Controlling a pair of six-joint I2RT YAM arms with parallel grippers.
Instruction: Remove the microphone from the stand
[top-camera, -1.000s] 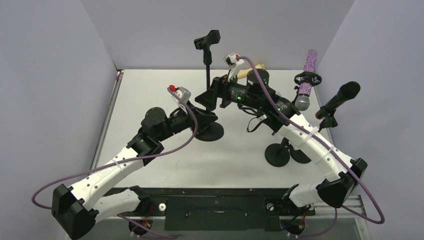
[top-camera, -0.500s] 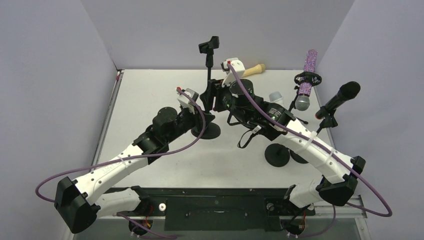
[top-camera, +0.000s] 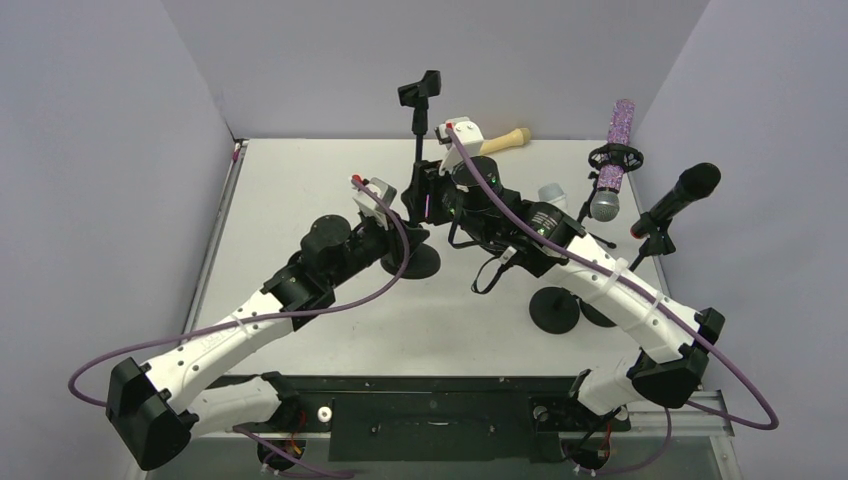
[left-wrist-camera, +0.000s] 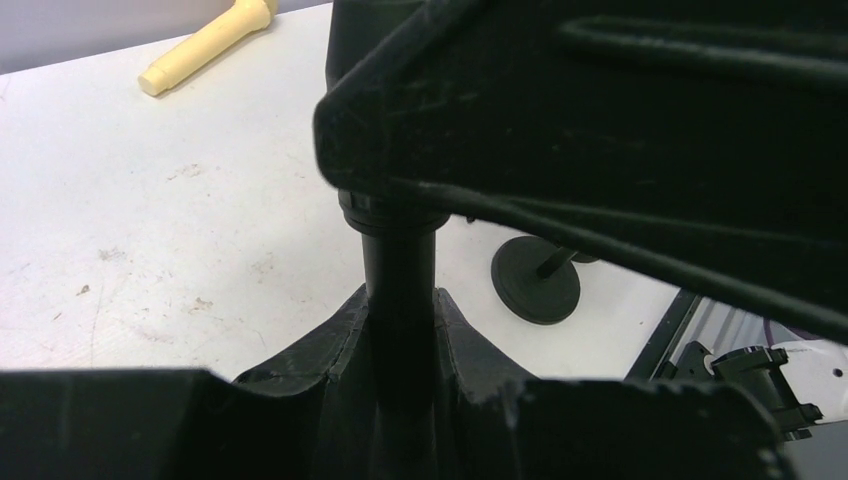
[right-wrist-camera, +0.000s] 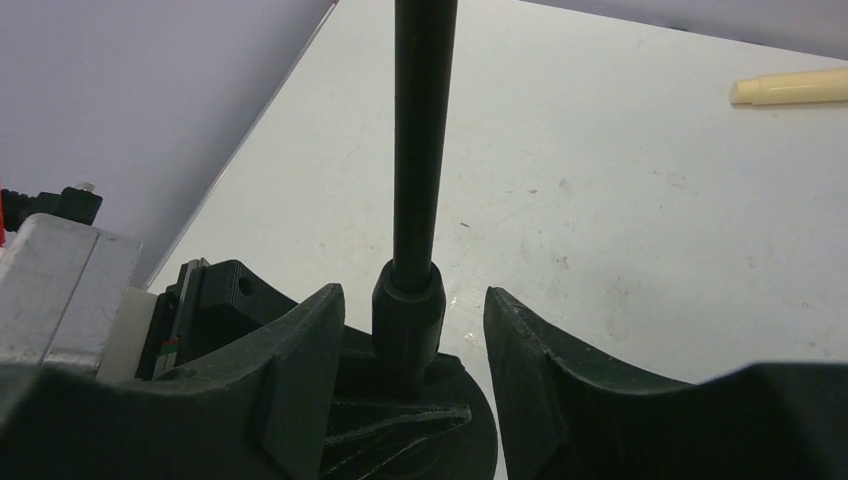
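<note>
A black stand with an empty clip (top-camera: 420, 88) rises from a round base (top-camera: 418, 263) at the table's middle. My left gripper (top-camera: 404, 228) is shut on its pole partway up; in the left wrist view both fingers (left-wrist-camera: 335, 335) press the pole (left-wrist-camera: 400, 270). My right gripper (top-camera: 420, 195) is open with one finger on each side of the same pole, higher up; in the right wrist view the pole collar (right-wrist-camera: 408, 315) sits between the spread fingers (right-wrist-camera: 300, 360) without touching them. A cream-handled microphone (top-camera: 505, 140) lies on the table behind.
A purple glitter microphone (top-camera: 615, 150) hangs in a shock-mount stand at back right. A black microphone (top-camera: 682, 192) sits clipped in a stand at far right. Their round bases (top-camera: 555, 310) stand under my right arm. A small silver-grey object (top-camera: 552, 192) lies near them.
My right gripper has turned at the empty stand's pole, uncovering more of the cream microphone. My left arm has reached farther in along the pole. Little has moved in the last half second.
</note>
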